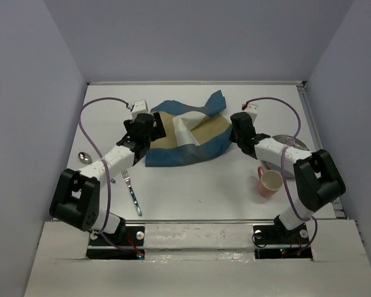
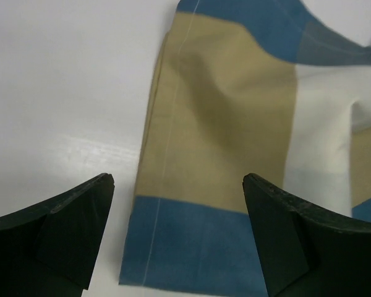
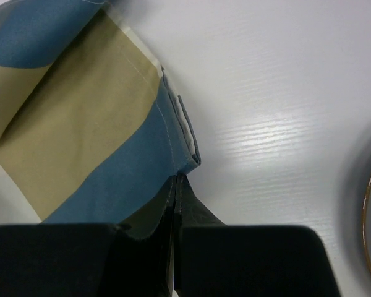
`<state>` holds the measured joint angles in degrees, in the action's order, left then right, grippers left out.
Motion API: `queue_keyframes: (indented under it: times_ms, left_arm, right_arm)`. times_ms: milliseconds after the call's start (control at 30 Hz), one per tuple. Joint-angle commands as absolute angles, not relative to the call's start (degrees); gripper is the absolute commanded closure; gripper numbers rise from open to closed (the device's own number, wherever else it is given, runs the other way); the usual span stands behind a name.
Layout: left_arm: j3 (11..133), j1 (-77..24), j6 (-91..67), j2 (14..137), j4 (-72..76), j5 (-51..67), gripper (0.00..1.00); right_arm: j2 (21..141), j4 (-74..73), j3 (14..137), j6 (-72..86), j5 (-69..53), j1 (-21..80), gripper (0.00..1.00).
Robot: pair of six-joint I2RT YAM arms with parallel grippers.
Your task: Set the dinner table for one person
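Since the tabletop (image 1: 198, 185) is a rigid, smooth white slab running from the arm bases to the back wall, it offers nothing to take hold of. I judge it matters mainly as a slick surface on which light things will slide. What needs handling on it is the patchwork placemat (image 1: 191, 139), lying rumpled and partly folded over itself toward the far middle. It looks soft, limp and light, so it is best pinched at an edge or corner and drawn flat from two sides.

The right gripper (image 3: 176, 185) is closed tight on the mat's blue right-hand edge, with cloth caught between its fingers. The left gripper (image 2: 178, 179) is spread wide and empty, hovering over the mat's left edge with tan and blue panels showing between its fingers.

A fork (image 1: 131, 189) and a spoon (image 1: 83, 156) lie near the left arm. A pink cup (image 1: 270, 181) sits by the right arm, and a grey plate (image 1: 297, 141) is partly hidden beneath that arm. None of them lies on the mat, though the cup and plate crowd the right arm's path.
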<state>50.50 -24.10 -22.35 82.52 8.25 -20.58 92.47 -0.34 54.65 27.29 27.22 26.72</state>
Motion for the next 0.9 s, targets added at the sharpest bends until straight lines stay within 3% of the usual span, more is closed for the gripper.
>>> queue_keyframes:
  times_ms: [0, 200, 333, 867]
  left_arm:
    - [41.3, -20.7, -29.1, 75.8, 16.4, -16.2, 0.05]
    - [30.2, -20.0, -34.5, 72.0, 20.4, -12.0, 0.3]
    - [26.9, -20.0, -35.7, 68.6, 18.5, -12.1, 0.38]
    - [24.5, -23.3, -38.6, 67.2, 8.7, -18.6, 0.37]
  right_arm:
    - [89.7, 2.4, 52.7, 28.0, 29.2, 27.2, 1.0]
    - [86.8, 2.0, 50.5, 27.9, 28.0, 27.2, 1.0]
    - [85.8, 1.6, 49.9, 28.0, 27.6, 27.2, 1.0]
    - [81.5, 0.6, 44.6, 31.1, 25.6, 27.2, 1.0]
